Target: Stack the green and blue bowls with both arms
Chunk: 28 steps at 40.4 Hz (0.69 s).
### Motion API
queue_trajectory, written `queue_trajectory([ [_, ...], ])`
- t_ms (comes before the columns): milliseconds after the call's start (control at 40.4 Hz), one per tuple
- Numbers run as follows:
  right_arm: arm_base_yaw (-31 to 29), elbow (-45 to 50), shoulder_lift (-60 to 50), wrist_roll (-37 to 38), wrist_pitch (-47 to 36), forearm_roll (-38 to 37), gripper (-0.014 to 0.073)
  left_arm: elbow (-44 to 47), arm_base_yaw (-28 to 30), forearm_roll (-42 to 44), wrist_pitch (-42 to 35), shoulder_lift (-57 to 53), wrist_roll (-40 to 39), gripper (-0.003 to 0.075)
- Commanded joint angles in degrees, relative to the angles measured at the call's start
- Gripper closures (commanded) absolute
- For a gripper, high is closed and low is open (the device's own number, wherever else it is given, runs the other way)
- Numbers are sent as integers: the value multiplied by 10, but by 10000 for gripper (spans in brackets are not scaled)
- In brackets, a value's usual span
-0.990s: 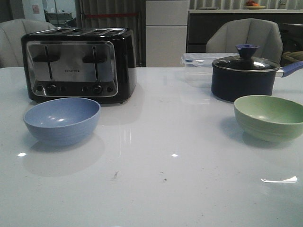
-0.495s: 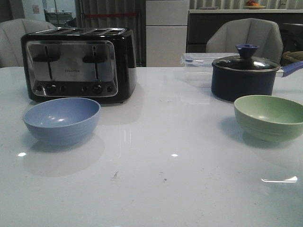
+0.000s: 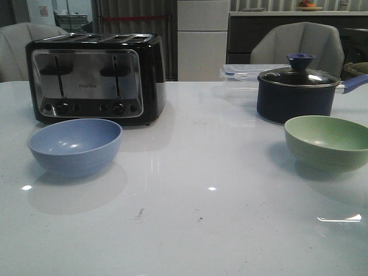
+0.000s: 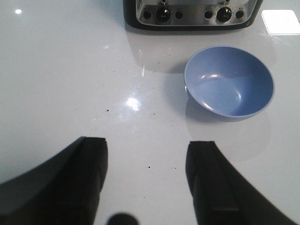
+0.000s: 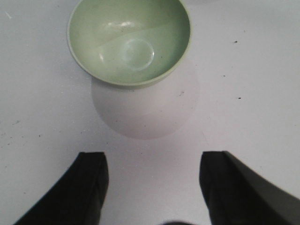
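The periwinkle blue bowl [image 3: 75,146] sits upright on the white table at the left, in front of the toaster. It also shows in the left wrist view [image 4: 229,82]. The sage green bowl [image 3: 328,142] sits upright at the right, in front of the navy pot, and shows in the right wrist view [image 5: 129,41]. My left gripper [image 4: 147,154] is open and empty above bare table, short of the blue bowl. My right gripper [image 5: 153,164] is open and empty above bare table, short of the green bowl. Neither arm shows in the front view.
A black and silver toaster [image 3: 95,76] stands at the back left. A dark navy lidded pot [image 3: 297,90] stands at the back right, with a clear plastic box [image 3: 241,73] beside it. Chairs stand behind the table [image 3: 201,218].
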Motion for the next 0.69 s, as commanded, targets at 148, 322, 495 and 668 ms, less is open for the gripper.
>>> queue_trajectory([
  [148, -37, -90, 124, 1, -42, 28, 55, -21, 0, -2, -43, 1, 0, 267],
  [322, -37, -154, 222, 1, -44, 28, 55, -21, 0, -2, -43, 1, 0, 267],
  [495, -37, -214, 307, 1, -51, 28, 55, -21, 0, -2, -43, 1, 0, 267],
  [668, -37, -262, 375, 1, -57, 27, 55, -21, 0, -2, -43, 1, 0, 267],
])
